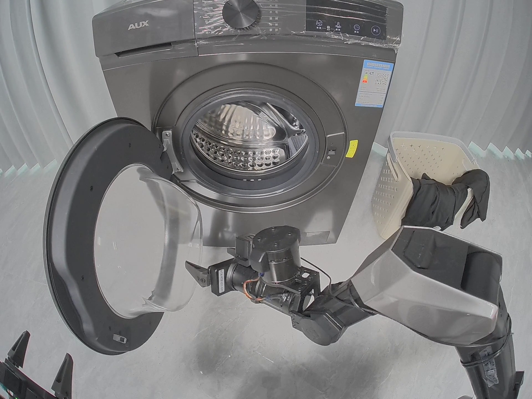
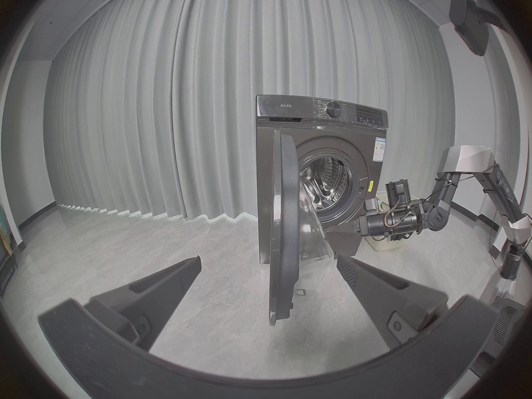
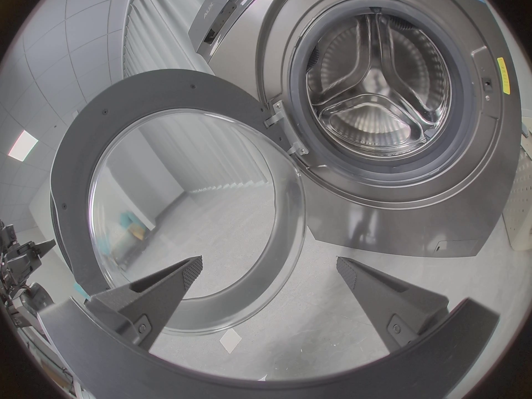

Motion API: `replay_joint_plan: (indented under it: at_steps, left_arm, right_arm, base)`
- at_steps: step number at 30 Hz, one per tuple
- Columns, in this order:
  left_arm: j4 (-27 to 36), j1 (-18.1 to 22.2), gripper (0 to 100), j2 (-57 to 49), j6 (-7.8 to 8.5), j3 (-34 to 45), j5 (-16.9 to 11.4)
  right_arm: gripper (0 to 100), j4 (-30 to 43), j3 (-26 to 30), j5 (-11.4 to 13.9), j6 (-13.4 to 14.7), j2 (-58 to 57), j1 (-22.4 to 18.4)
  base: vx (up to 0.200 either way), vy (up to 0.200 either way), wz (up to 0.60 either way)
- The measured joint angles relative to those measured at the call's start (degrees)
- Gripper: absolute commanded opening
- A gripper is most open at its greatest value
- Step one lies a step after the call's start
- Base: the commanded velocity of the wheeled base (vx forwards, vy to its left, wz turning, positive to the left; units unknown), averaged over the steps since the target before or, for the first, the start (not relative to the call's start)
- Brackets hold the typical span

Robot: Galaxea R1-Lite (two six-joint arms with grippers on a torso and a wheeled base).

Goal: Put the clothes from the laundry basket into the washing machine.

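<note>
The washing machine [image 1: 249,45] stands on the floor with its round door [image 1: 72,234] swung wide to the robot's left, and its drum [image 1: 249,134] is empty. The laundry basket [image 1: 388,195] sits just beside the machine on the robot's right. The black clothes [image 1: 438,203] are draped over the basket's near rim, so nothing is loaded yet.

The right gripper [image 1: 191,271] hangs low in front of the machine, near the door's lower edge, with its fingers apart and nothing between them. The left gripper [image 1: 46,346] is low on the robot's left, well away from the machine, also spread and empty.

The door looks open but not yet fully, so the step in hand is probably to push it further with the right arm. The first pickup then calls for the right arm to swing across to the basket, come down on the bunched cloth at the rim and close on a good fold.

The head view gives the basket and the clothes together. The right wrist view looks straight into the drum and shows its ribs and bare floor. The left wrist view sees the machine from the side, with the door edge-on and the right arm stretched out in front.
</note>
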Motion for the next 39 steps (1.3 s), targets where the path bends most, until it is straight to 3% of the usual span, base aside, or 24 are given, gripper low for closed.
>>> replay_joint_plan:
  at_steps: [10,17,27,39]
  left_arm:
    - [0.0,0.0,100,0.0,0.0,0.0,0.0]
    - [0.0,0.0,100,0.0,0.0,0.0,0.0]
    - [0.0,0.0,100,0.0,-0.04,0.0,-0.02]
    - [0.0,0.0,100,0.0,-0.06,0.0,-0.07]
  right_arm:
    - [100,1.69,-8.07,-0.56,0.13,4.46,1.45]
    - [100,1.38,-8.4,-0.69,0.6,5.05,1.13]
    - [100,2.36,-8.44,-3.11,0.62,4.46,0.77]
    - [100,8.79,-20.2,-5.88,0.9,8.94,1.45]
  base:
    - [0.0,0.0,0.0]
    - [0.0,0.0,0.0]
    - [0.0,0.0,0.0]
    - [0.0,0.0,0.0]
